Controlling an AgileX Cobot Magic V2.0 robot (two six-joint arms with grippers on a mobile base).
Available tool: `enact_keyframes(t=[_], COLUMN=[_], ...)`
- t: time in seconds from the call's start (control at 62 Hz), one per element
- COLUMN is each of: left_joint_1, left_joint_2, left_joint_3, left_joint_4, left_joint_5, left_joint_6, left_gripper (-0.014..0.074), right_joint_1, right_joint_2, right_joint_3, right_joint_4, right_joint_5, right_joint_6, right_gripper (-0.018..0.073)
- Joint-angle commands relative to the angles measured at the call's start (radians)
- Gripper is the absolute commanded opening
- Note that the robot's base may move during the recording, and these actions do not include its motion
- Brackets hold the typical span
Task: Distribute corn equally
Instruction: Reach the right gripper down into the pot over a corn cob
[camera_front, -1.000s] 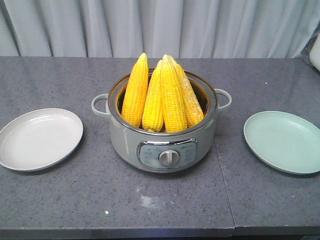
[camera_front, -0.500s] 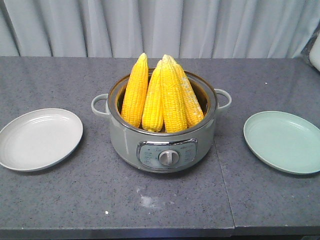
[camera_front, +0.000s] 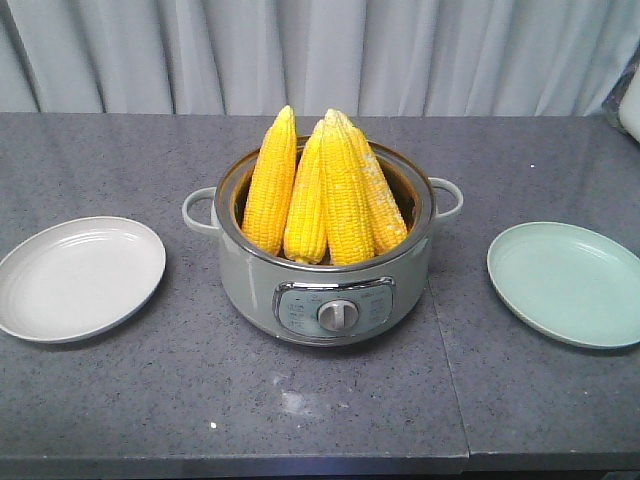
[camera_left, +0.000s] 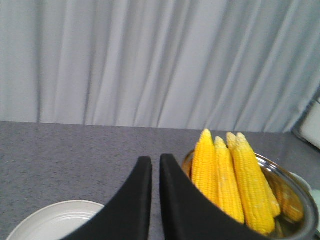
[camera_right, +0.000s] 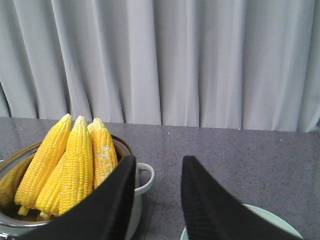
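Upright corn (camera_front: 322, 195) inside pot (camera_front: 325, 285)

Even, soft light, faint shadows; front view sharp, wrist views slightly blurred

Pleated grey-white curtain (camera_front: 330, 55) hangs behind a dark grey speckled stone countertop (camera_front: 120, 400); seam runs front-right; soft even light.

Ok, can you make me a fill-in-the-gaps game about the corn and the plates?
1. The corn stands upright inside the ____.
2. Both plates are ____: the white plate and the green plate.
3. The left gripper has its fingers nearly ____.
4. The right gripper is ____.

Missing words: pot; empty; closed; open
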Motion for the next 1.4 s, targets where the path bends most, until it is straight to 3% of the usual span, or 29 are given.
enact_keyframes(t=[0.0, 0.129, 0.274, 0.468, 0.661, 0.758, 0.951, 1.128, 1.386], left_joint_1=[-0.003, -0.003, -0.003, -0.003, -0.003, -0.003, -0.003, -0.003, -0.003], left_joint_2=[0.068, 0.139, 0.200, 0.260, 0.371, 0.417, 0.449, 0.450, 0.450], left_joint_3=[-0.061, -0.081, -0.079, -0.079, -0.125, -0.192, -0.254, -0.254, -0.254], left_joint_4=[-0.216, -0.361, -0.486, -0.525, -0.651, -0.648, -0.644, -0.593, -0.592], left_joint_5=[-0.002, 0.032, 0.006, -0.018, 0.023, 0.044, 0.055, 0.050, 0.051], left_joint_6=[0.180, 0.292, 0.314, 0.363, 0.492, 0.522, 0.524, 0.529, 0.529], left_gripper=[0.0125, 0.0271, 0.0407, 0.0418, 0.0418, 0.0418, 0.0418, 0.0418, 0.0418], right_joint_1=[-0.007, -0.007, -0.007, -0.001, 0.099, 0.165, 0.252, 0.264, 0.264], right_joint_2=[0.010, 0.010, 0.029, 0.165, 0.458, 0.606, 0.874, 1.029, 1.086], right_joint_3=[-0.035, -0.035, -0.035, -0.116, -0.393, -0.514, -0.670, -0.722, -0.734], right_joint_4=[0.002, 0.003, 0.002, 0.022, 0.221, 0.298, 0.296, 0.277, 0.258], right_joint_5=[-0.089, -0.132, -0.091, -0.034, 0.141, 0.173, 0.192, 0.195, 0.173], right_joint_6=[-0.013, -0.011, -0.012, -0.027, -0.259, -0.335, -0.321, -0.289, -0.269], right_gripper=[0.0385, 0.0508, 0.0519, 0.0518, 0.0518, 0.0518, 0.0519, 0.0519, 0.0519])
